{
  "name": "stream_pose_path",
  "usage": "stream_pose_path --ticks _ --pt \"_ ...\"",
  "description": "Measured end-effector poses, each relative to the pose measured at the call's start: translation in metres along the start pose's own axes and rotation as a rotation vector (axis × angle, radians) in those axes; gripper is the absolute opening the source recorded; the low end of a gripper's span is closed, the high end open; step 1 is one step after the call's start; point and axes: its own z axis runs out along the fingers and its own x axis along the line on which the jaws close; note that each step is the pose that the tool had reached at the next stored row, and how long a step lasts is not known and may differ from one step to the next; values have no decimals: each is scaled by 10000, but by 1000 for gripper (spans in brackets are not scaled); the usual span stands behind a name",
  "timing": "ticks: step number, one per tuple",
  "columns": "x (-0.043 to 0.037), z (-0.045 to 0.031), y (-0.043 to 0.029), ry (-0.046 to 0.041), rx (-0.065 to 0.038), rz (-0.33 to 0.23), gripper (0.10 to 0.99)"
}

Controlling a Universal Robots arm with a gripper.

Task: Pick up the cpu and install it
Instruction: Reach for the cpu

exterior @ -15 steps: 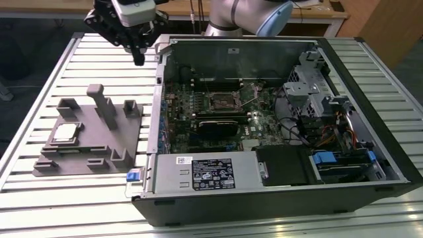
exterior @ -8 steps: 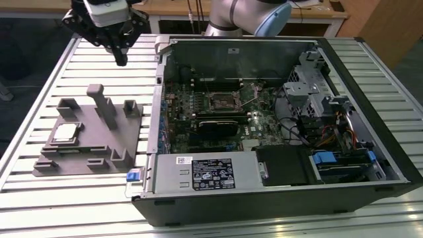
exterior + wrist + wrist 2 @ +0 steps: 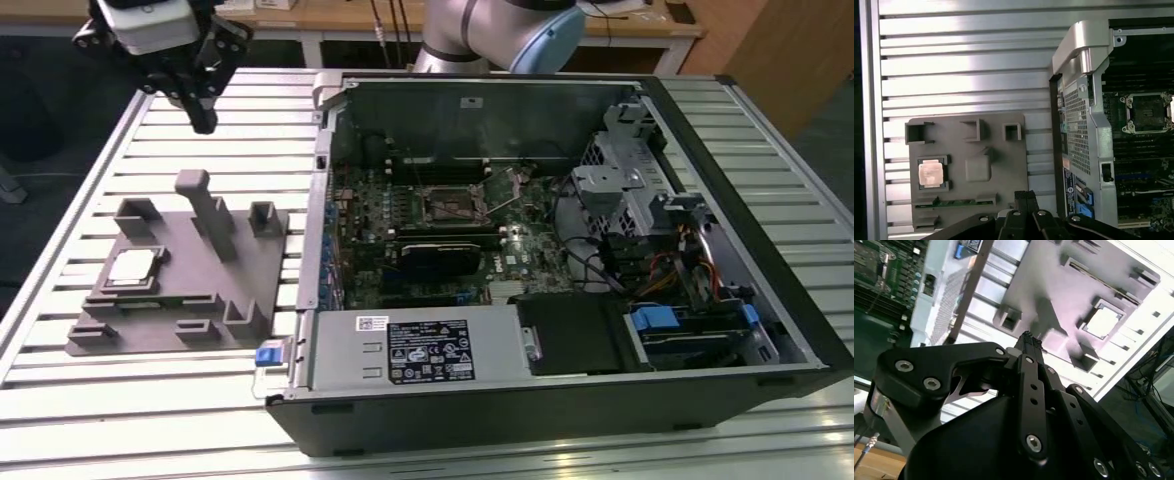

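- In the exterior view, the gripper (image 3: 203, 121) hangs above the slatted table (image 3: 80, 400), past the far end of the grey tray (image 3: 260, 285). Its fingers are pressed together on nothing. The cpu (image 3: 131, 268) lies flat in a square recess of the tray, well apart from the gripper. The open computer case (image 3: 534, 420) lies just beside the tray on the exterior view's right, with the socket frame (image 3: 454, 203) on its motherboard.
- In the second wrist view, the gripper (image 3: 1027, 338) has its tips meeting. The cpu (image 3: 1102, 321) sits in the tray (image 3: 1054, 285), apart from them.
- In the first wrist view, the cpu (image 3: 930, 173) rests in its recess of the tray (image 3: 999, 155), apart from the gripper (image 3: 1024, 194). The socket frame (image 3: 1145, 112) shows inside the case (image 3: 1081, 125).
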Motion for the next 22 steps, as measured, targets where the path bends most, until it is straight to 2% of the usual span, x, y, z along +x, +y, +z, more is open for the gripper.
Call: stream_pose_path --ticks 22 --pt "998 -2 -74 5 1 -2 106"
